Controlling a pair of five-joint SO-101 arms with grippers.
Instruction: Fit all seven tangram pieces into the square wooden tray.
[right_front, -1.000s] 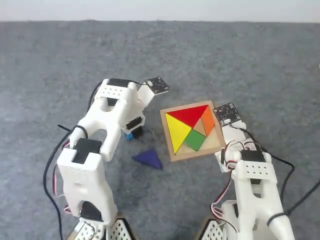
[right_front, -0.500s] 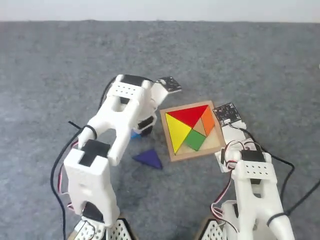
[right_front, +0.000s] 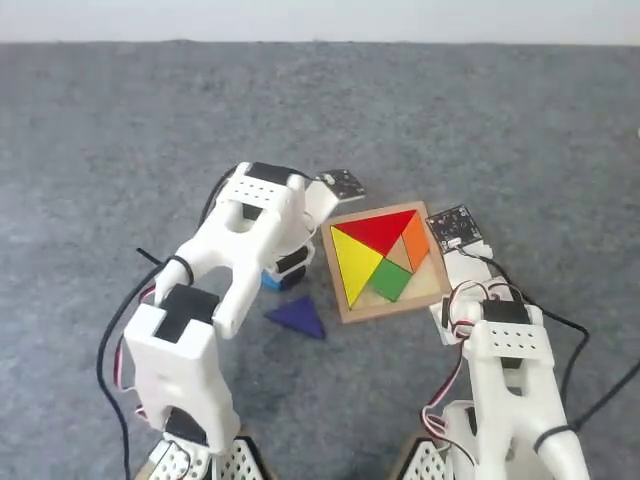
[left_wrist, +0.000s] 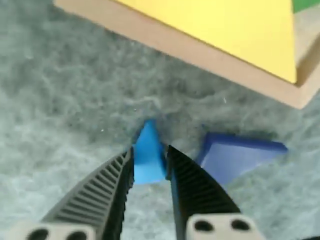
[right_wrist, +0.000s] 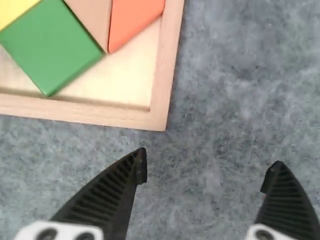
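The square wooden tray (right_front: 343, 300) lies at mid-table and holds a red triangle (right_front: 382, 230), a yellow triangle (right_front: 355, 262), an orange piece (right_front: 416, 240) and a green square (right_front: 390, 280). My left gripper (left_wrist: 150, 150) is shut on a small light blue piece (left_wrist: 148, 157) just above the carpet, beside the tray's left edge (left_wrist: 200, 50). In the high view that light blue piece (right_front: 270, 280) peeks out under the left gripper (right_front: 283, 273). A dark blue triangle (right_front: 297, 317) lies on the carpet close by. My right gripper (right_wrist: 205, 170) hangs open over bare carpet off the tray's corner (right_wrist: 165, 75).
Grey carpet covers the whole table. The dark blue triangle (left_wrist: 240, 155) sits right beside my left fingers (left_wrist: 192, 185). Both arm bases stand at the near edge. Open carpet stretches behind and to the left of the tray.
My left arm has swung right toward the tray's left edge, and the light blue piece has shifted slightly with it. The right arm has kept still.
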